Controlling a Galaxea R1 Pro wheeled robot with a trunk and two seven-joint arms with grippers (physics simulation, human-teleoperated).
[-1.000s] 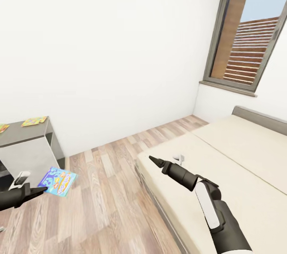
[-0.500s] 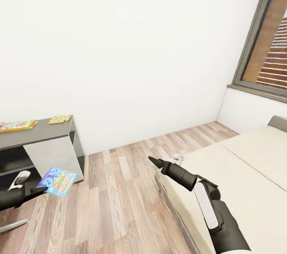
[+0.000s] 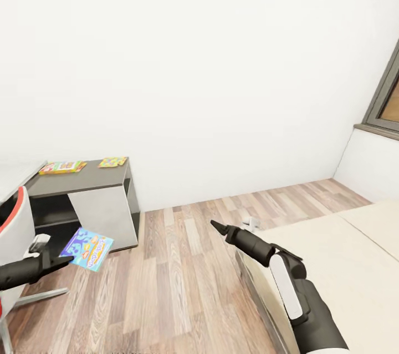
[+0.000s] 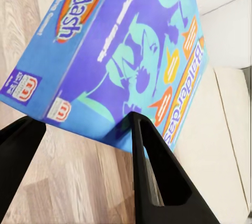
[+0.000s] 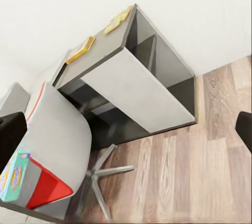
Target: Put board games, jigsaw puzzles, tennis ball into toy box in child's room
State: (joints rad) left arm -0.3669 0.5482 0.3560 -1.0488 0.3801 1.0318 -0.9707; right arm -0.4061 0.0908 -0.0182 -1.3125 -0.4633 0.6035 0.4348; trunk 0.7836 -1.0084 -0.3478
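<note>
At nine o'clock, left gripper [image 3: 62,259] fingers pinched the blue board game [image 3: 87,248]; right gripper [image 3: 218,225] fingers stood wide apart. Judgement: keep box level approaching the desk [image 3: 83,179].

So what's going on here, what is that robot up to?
It is carrying a blue board game pinched in its left gripper above the wood floor. Its right gripper is empty, held over the corner of the bed. Ahead stands the dark grey desk with two colourful flat toys on top, beside a white chair.
</note>
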